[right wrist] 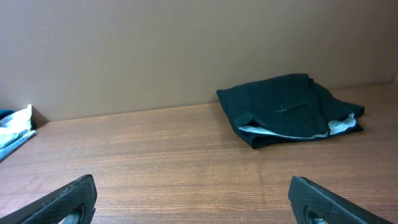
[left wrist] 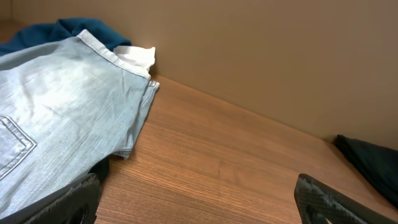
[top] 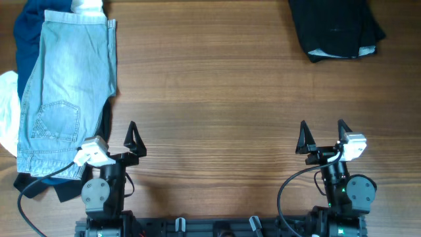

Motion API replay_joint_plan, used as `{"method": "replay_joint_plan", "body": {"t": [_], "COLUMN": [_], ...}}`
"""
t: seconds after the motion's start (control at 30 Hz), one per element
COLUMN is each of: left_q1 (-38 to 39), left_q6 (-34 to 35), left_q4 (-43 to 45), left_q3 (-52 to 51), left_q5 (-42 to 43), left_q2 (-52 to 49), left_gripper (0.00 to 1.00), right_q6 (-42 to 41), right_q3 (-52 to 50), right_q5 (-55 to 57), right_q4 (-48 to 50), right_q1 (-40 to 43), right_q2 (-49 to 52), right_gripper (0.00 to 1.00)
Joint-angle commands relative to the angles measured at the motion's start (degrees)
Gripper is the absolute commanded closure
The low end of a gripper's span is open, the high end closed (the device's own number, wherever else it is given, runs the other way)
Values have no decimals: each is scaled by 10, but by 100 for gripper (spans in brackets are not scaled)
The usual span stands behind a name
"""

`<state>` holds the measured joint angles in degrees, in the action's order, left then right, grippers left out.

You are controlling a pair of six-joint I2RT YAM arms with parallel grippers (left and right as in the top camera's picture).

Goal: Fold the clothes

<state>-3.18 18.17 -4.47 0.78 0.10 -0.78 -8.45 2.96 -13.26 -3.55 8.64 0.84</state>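
Note:
The clothes lie in two places. At the table's left, pale-blue denim shorts (top: 66, 85) (left wrist: 62, 112) lie flat on top of a navy garment (top: 29, 33) (left wrist: 74, 31) and a white one (top: 8, 112) (left wrist: 140, 57). A folded black garment (top: 335, 26) (right wrist: 286, 109) rests at the far right. My left gripper (top: 112, 141) (left wrist: 199, 199) stands open at the near edge, its left finger right beside the shorts' lower corner, with bare wood between the jaws. At the near right my right gripper (top: 322, 135) (right wrist: 189, 199) is open too, holding nothing and well short of the black garment.
The wooden table (top: 217, 99) stretches between the two piles. A plain brown wall (right wrist: 186, 50) rises behind the far edge. Black cables (top: 33, 181) loop near both arm bases at the front.

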Motion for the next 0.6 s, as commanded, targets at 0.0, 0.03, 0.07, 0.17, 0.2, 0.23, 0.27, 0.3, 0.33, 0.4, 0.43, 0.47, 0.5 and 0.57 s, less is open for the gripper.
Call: {"method": "replay_joint_plan", "body": {"t": [0.0,0.03,0.07,0.17,0.2,0.23,0.27,0.3,0.33,0.4,0.43,0.47,0.5,0.57], "left_q1": [-4,-4,-4,-4,-4,-4,-4,-4,-4,-4,-4,-4,-4,-4], "left_q6": [3,3,3,3,3,3,3,3,3,3,3,3,3,3], "left_q4": [1,1,1,1,1,1,1,1,1,1,1,1,1,1], "left_q3": [-4,-4,-4,-4,-4,-4,-4,-4,-4,-4,-4,-4,-4,-4], "left_q5": [7,7,7,7,7,7,7,7,7,7,7,7,7,7], "left_q2": [6,6,6,6,6,6,6,6,6,6,6,6,6,6], "left_gripper": [0,0,0,0,0,0,0,0,0,0,0,0,0,0], "right_q6": [6,6,5,5,5,5,5,6,9,9,9,8,9,8], "right_q3": [-7,-7,-7,-7,-7,-7,-7,-7,-7,-7,-7,-7,-7,-7], "right_q5": [3,3,3,3,3,3,3,3,3,3,3,3,3,3], "right_q4": [3,5,5,5,5,5,5,5,6,9,10,13,17,31], "right_q1": [-2,-2,-2,-2,-2,-2,-2,-2,-2,-2,-2,-2,-2,-2], "right_q2": [-6,-6,-6,-6,-6,-6,-6,-6,-6,-6,-6,-6,-6,-6], "right_gripper": [0,0,0,0,0,0,0,0,0,0,0,0,0,0]}}
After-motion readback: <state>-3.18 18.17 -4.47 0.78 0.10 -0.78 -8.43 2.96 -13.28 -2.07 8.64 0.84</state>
